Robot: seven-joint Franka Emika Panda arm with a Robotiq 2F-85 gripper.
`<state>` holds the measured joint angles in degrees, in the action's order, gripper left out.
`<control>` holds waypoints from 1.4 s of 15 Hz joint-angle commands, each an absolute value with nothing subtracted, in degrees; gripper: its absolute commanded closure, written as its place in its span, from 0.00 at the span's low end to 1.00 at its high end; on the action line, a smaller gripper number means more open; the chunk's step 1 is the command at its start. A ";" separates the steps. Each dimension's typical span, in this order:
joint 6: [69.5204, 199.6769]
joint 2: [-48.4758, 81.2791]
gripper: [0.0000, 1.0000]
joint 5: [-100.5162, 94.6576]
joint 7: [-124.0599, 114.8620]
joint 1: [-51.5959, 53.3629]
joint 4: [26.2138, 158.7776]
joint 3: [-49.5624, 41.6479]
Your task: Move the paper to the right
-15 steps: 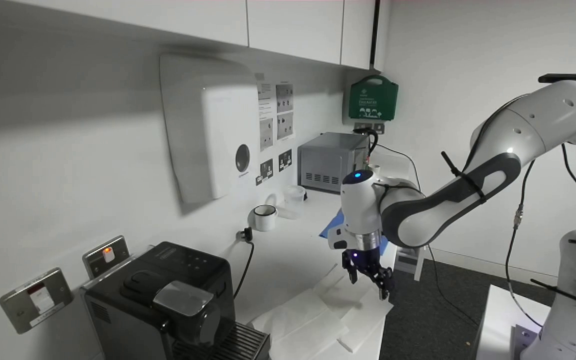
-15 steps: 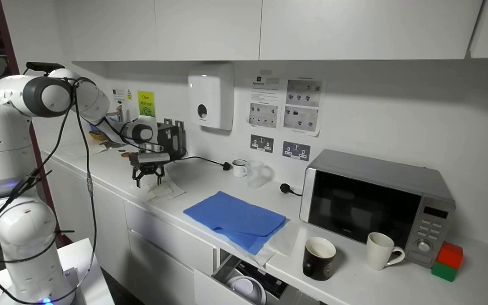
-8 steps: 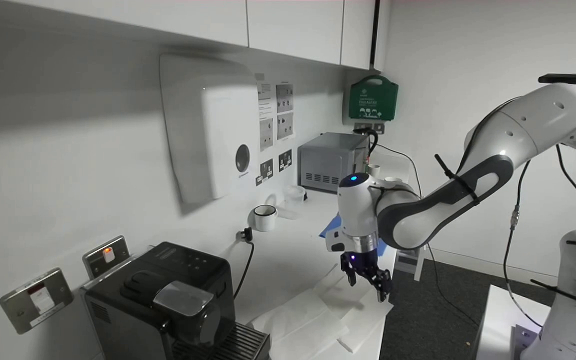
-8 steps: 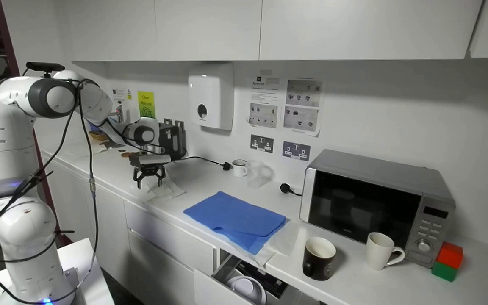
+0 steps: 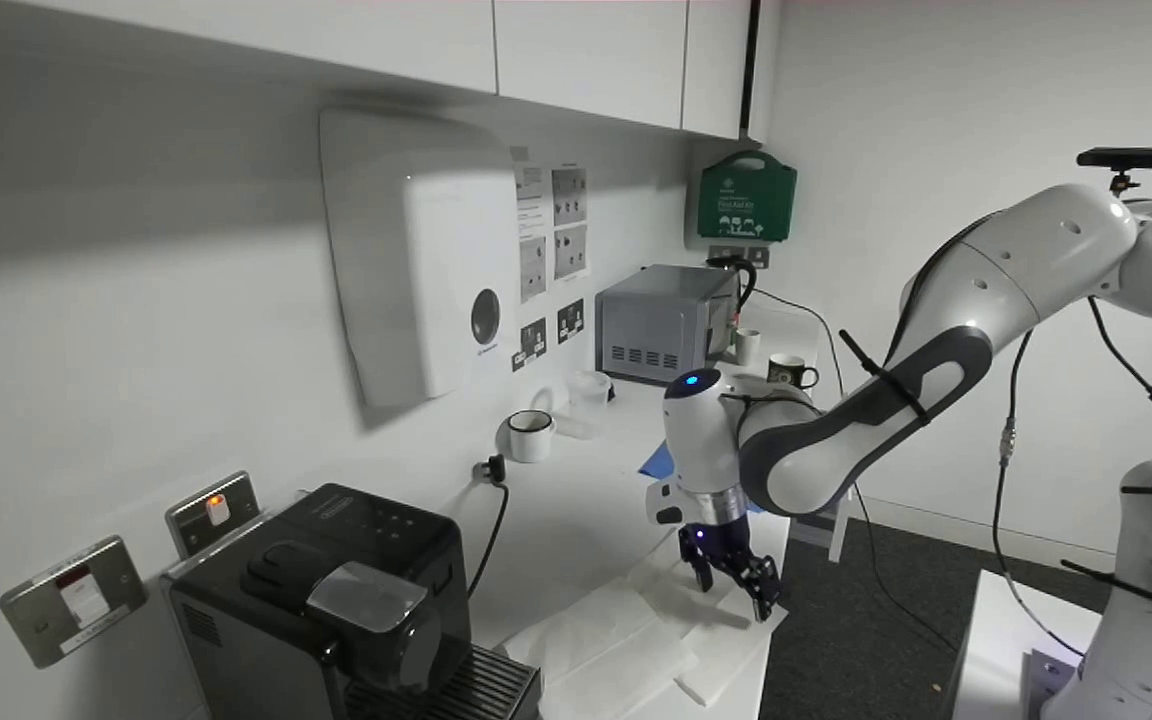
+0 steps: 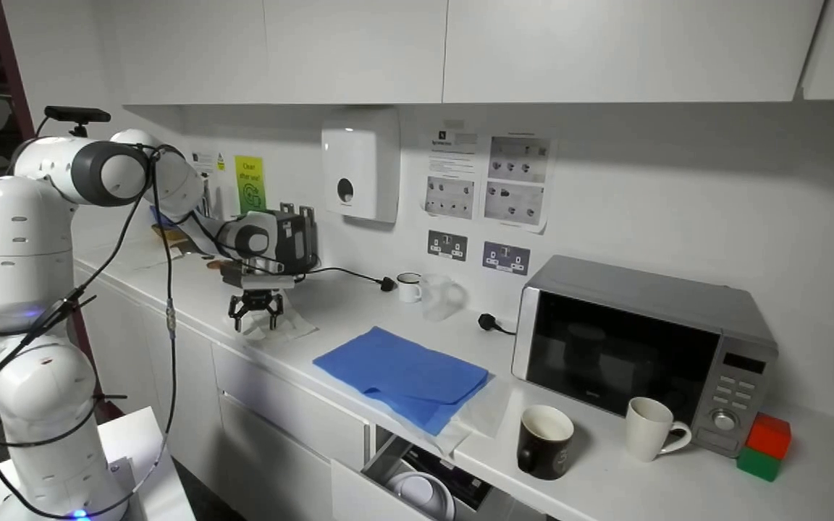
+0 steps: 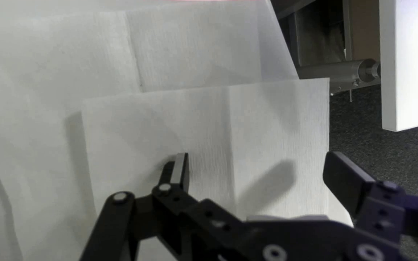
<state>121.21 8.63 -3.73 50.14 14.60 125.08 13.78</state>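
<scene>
Counter (image 5: pixel 576 525): long and white, its back edge along the wall (image 6: pixel 677 181), a drawer (image 6: pixel 363 499) pulled out below its front edge.
Paper (image 7: pixel 209 136): folded white sheet at the front edge — one corner juts past it — overlapping other white sheets (image 5: pixel 606 650).
Claw (image 6: pixel 255 324): released, fingers (image 7: pixel 343 183) spread wide over the paper; whether they touch it, I cannot tell.
Coffee machine (image 5: pixel 336 580): toward the back edge, near the white sheets.
Blue sheet (image 6: pixel 402 369): by the front edge, near the drawer.
Microwave (image 6: pixel 620 347): nearer the back edge; black mug (image 6: pixel 544 449) closer to the front.
</scene>
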 commanded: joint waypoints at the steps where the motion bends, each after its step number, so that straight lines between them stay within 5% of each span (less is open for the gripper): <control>1: 120.71 9.70 0.26 -2.82 52.45 13.27 123.38 14.39; 11: 121.21 9.33 1.00 -2.67 52.96 12.91 123.02 14.40; 21: 120.70 3.48 1.00 -2.81 51.33 13.23 126.23 14.70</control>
